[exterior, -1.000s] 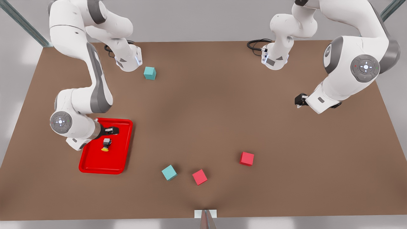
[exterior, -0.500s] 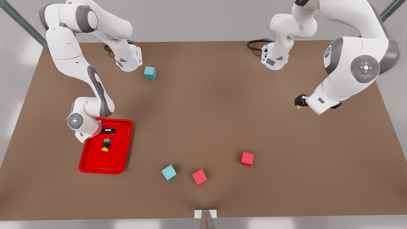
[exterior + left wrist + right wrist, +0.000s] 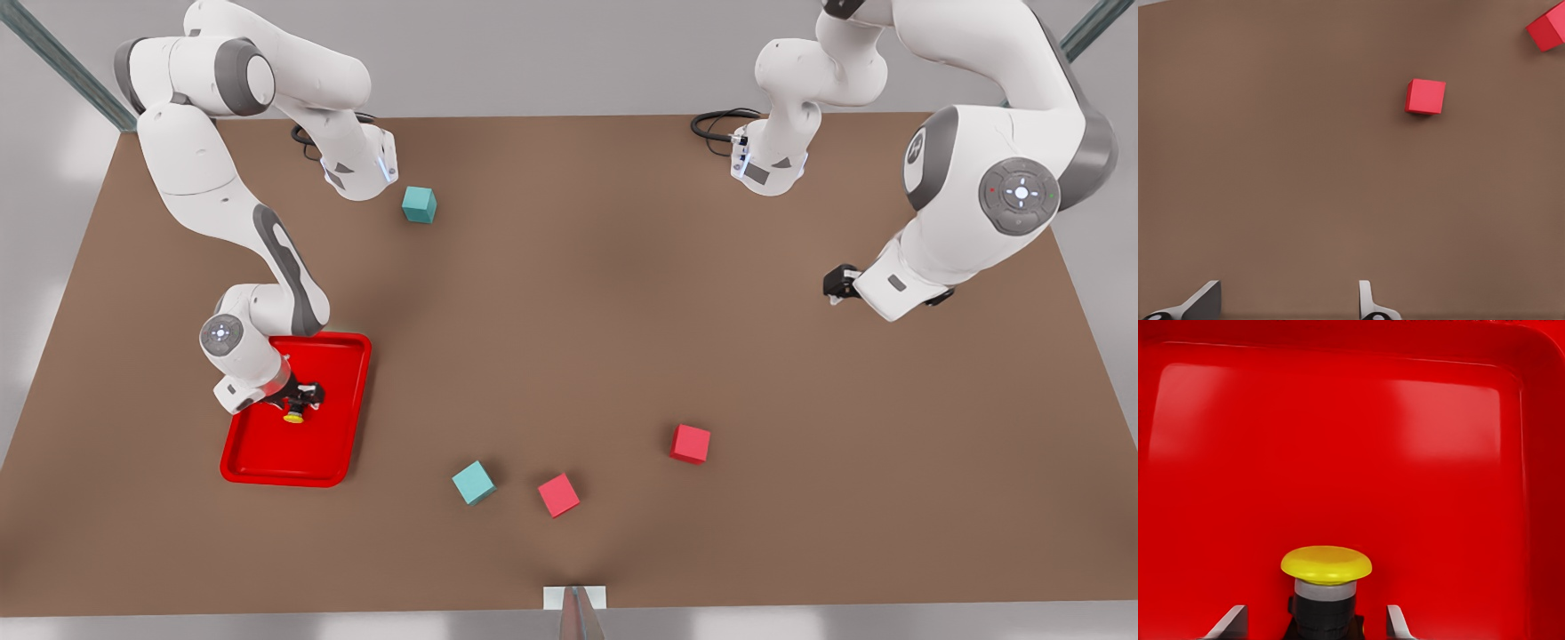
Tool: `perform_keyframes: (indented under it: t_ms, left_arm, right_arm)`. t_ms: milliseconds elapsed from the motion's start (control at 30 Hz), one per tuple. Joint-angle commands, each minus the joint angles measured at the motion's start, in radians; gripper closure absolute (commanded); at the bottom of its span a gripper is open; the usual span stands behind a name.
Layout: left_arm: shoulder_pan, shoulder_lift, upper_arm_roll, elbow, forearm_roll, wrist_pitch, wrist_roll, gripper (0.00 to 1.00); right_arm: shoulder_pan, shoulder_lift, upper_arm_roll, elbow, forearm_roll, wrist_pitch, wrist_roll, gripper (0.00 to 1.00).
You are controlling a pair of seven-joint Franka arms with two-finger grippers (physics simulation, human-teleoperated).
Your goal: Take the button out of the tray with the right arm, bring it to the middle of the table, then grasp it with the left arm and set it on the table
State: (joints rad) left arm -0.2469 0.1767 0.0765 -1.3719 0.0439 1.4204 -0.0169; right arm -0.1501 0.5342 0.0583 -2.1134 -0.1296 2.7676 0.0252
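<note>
In the red tray (image 3: 342,418) at the front view's left, the button (image 3: 294,414) is seen lying on its side, yellow cap toward the near rim, dark body between the spread fingers of the right claw (image 3: 300,398). At the right, the left claw (image 3: 834,284) is held open above the bare desk (image 3: 569,338), waiting.

I see a matte brown bench (image 3: 578,293) with a bright red tray (image 3: 333,436) on it. The button (image 3: 1326,580) has a yellow cap, a pale band under it and a black body. Both arms are white with grey joints; the right tool (image 3: 300,402) and left tool (image 3: 836,284) are black, with grey fingertips (image 3: 1201,303). Two teal cubes (image 3: 419,204) (image 3: 473,482) and two red cubes (image 3: 690,444) (image 3: 558,495) lie about.
</note>
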Motion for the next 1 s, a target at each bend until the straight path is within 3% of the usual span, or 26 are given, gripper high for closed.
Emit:
perform_keyframes:
  t_ms: [0, 167, 233, 267, 367, 467, 500, 567, 700, 833, 900, 933, 967]
  left_arm:
    - [0.001, 0.0, 0.0, 0.0, 0.001, 0.0, 0.0, 0.0]
    - [0.001, 0.001, 0.0, 0.0, -0.001, 0.002, 0.0, 0.0]
    - [0.001, 0.004, 0.0, 0.0, -0.001, 0.002, 0.0, 0.0]
    - [0.001, 0.004, 0.0, 0.0, -0.001, 0.003, 0.0, 0.0]
    - [0.001, 0.004, 0.0, 0.0, -0.001, 0.003, 0.0, 0.0]
    - [0.001, 0.004, 0.0, 0.0, -0.001, 0.003, -0.001, 0.0]
    - [0.001, 0.006, 0.0, 0.0, -0.001, 0.003, -0.001, 0.0]
    - [0.001, 0.007, 0.0, 0.0, -0.001, 0.003, -0.002, 0.0]
    - [0.001, 0.009, 0.0, 0.0, -0.001, 0.005, -0.001, 0.0]
    - [0.001, 0.013, -0.003, 0.0, -0.001, 0.009, -0.001, 0.0]
    - [0.001, 0.013, -0.004, 0.0, -0.001, 0.011, -0.001, 0.0]
    - [0.001, 0.015, -0.003, 0.0, -0.001, 0.011, -0.001, 0.0]
    - [0.001, 0.015, -0.004, 0.0, -0.001, 0.011, -0.001, 0.0]
  right_arm:
    - [0.001, 0.0, 0.0, 0.001, 0.001, -0.013, 0.013, 0.58]
    - [0.004, -0.002, 0.0, 0.004, 0.001, -0.033, 0.01, 0.59]
    - [0.007, -0.013, 0.003, 0.009, 0.001, -0.086, 0.01, 0.59]
    - [0.014, -0.051, 0.024, 0.038, 0.002, -0.206, 0.018, 0.59]
    - [0.015, -0.086, 0.135, 0.253, 0.074, -0.658, 0.093, 0.59]
    - [0.021, -0.085, 0.343, 0.302, 0.074, -0.703, 0.396, 0.59]
    - [0.089, -0.085, 0.35, 0.314, 0.073, -0.703, 0.465, 0.59]
    - [0.249, -0.079, 0.351, 0.354, 0.074, -0.703, 0.691, 0.59]
    - [0.564, 0.154, 0.327, 0.673, 0.07, -0.701, 1.131, 0.59]
    - [0.814, 0.492, 0.218, 1.144, 0.085, -0.703, 1.463, 0.58]
    - [0.902, 0.601, 0.15, 1.245, 0.088, -0.688, 1.562, 0.57]
    - [0.92, 0.635, 0.129, 1.273, 0.088, -0.684, 1.604, 0.55]
    - [0.922, 0.648, 0.127, 1.271, 0.088, -0.663, 1.622, 0.38]
